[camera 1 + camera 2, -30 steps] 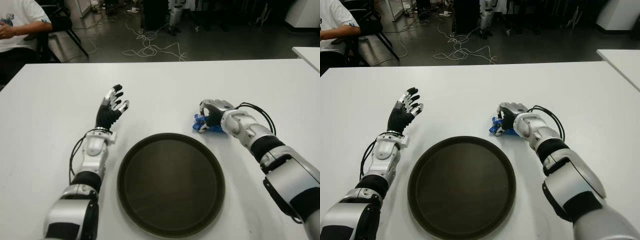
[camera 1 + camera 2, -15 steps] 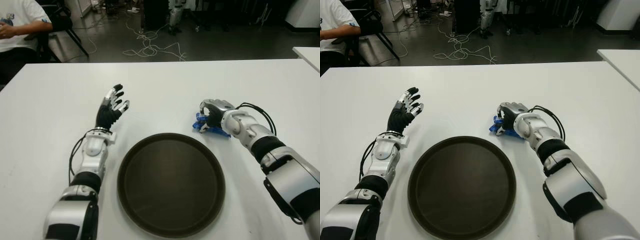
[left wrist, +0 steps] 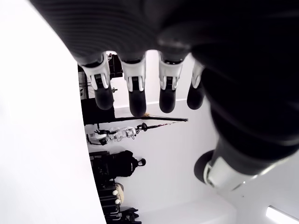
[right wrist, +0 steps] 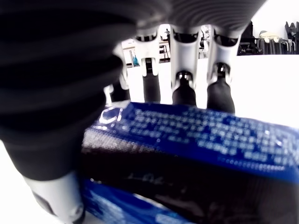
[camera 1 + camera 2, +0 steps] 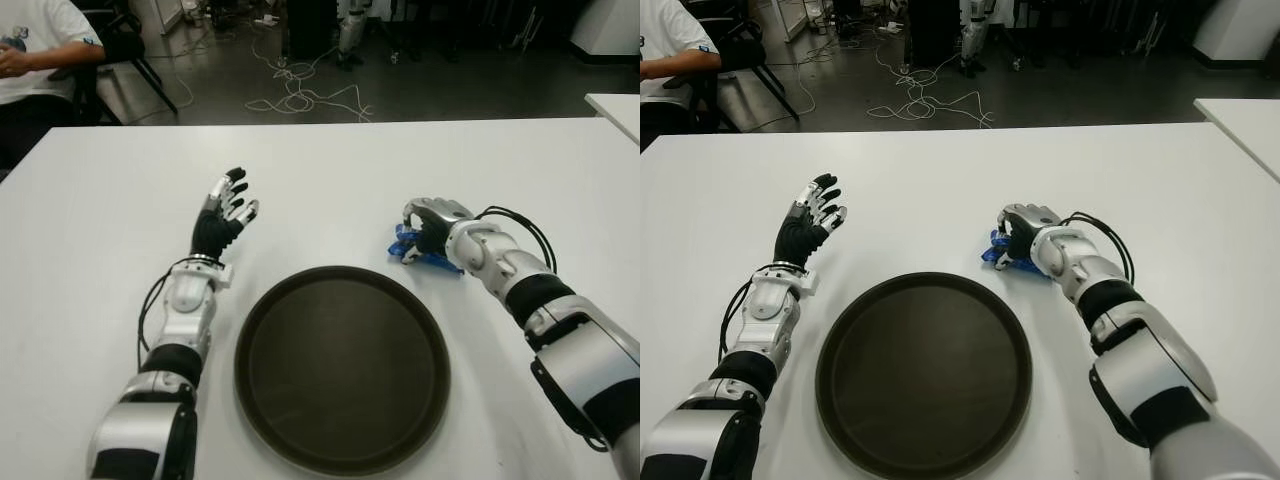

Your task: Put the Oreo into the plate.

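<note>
The Oreo [image 5: 406, 249] is a blue pack, seen just beyond the right rim of the plate [image 5: 340, 360], a dark round dish at the front middle of the white table [image 5: 330, 170]. My right hand [image 5: 424, 226] is shut on the Oreo from above. In the right wrist view its fingers [image 4: 184, 70] curl over the far side of the Oreo [image 4: 201, 135] and the thumb presses the near side. Whether the pack touches the table I cannot tell. My left hand [image 5: 226, 208] is raised left of the plate, fingers [image 3: 135, 88] spread, holding nothing.
A seated person [image 5: 35, 45] and a chair [image 5: 125, 50] are beyond the table's far left corner. Cables [image 5: 300, 95] lie on the floor behind the table. Another white table [image 5: 615, 105] shows at the far right.
My right hand has shifted slightly to the right with the Oreo in it. The left hand has not moved.
</note>
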Controlling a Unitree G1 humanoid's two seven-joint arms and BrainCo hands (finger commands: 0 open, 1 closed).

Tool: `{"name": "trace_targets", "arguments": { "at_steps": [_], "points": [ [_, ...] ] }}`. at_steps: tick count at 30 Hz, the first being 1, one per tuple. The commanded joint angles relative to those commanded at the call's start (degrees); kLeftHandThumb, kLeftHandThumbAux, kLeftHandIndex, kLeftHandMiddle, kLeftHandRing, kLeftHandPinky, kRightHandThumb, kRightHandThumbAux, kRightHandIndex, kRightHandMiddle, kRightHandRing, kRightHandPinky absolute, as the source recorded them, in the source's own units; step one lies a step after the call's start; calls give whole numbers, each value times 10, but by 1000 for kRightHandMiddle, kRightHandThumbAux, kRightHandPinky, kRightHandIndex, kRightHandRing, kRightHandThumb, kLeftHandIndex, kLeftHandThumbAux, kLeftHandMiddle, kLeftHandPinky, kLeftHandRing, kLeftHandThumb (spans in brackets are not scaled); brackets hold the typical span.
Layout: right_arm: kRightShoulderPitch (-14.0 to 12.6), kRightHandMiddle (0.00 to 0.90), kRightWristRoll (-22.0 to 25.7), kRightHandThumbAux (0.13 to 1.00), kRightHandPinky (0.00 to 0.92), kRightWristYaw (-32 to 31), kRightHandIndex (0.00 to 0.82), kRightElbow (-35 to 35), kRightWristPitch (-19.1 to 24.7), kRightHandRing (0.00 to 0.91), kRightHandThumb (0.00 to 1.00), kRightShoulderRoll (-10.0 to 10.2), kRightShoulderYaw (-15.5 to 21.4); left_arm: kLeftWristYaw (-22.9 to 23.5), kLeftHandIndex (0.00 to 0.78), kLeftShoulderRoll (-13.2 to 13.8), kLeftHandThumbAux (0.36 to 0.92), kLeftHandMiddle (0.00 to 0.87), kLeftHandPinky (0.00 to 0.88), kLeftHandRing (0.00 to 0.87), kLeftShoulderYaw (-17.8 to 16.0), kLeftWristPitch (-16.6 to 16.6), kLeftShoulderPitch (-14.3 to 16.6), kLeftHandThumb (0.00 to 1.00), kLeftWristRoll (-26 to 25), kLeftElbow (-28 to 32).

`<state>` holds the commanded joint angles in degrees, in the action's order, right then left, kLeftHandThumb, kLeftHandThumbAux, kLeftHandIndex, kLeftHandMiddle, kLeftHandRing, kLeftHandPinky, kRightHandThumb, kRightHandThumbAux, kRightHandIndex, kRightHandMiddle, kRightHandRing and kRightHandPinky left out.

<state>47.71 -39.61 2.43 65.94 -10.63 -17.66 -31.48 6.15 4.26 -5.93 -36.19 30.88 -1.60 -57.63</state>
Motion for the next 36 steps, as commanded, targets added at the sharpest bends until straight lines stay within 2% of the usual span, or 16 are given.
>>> {"name": "trace_targets", "arguments": {
  "at_steps": [5,13,17,26,36],
  "points": [
    [-2,694,0,931,680,6,516,-2,-3,701,39,-1,2,0,42,-1,696,105,58,75,0,1,-1,72,0,1],
    [-12,703,6,930,702,27,538,-40,-9,711,48,-14,19,3,48,-2,718,109,62,80,0,4,-2,72,-2,6],
    [-24,713,10,927,712,32,556,-84,-1,720,62,-25,33,0,49,-2,726,112,60,81,1,6,-3,70,0,7],
    [-50,738,9,922,717,69,571,-146,28,741,118,-29,64,-10,52,-2,725,113,64,83,3,7,1,70,7,-1],
    [-76,743,8,929,719,79,600,-217,66,747,87,-35,91,-12,54,-5,696,118,68,87,1,-2,2,76,6,-5]
  ]
}}
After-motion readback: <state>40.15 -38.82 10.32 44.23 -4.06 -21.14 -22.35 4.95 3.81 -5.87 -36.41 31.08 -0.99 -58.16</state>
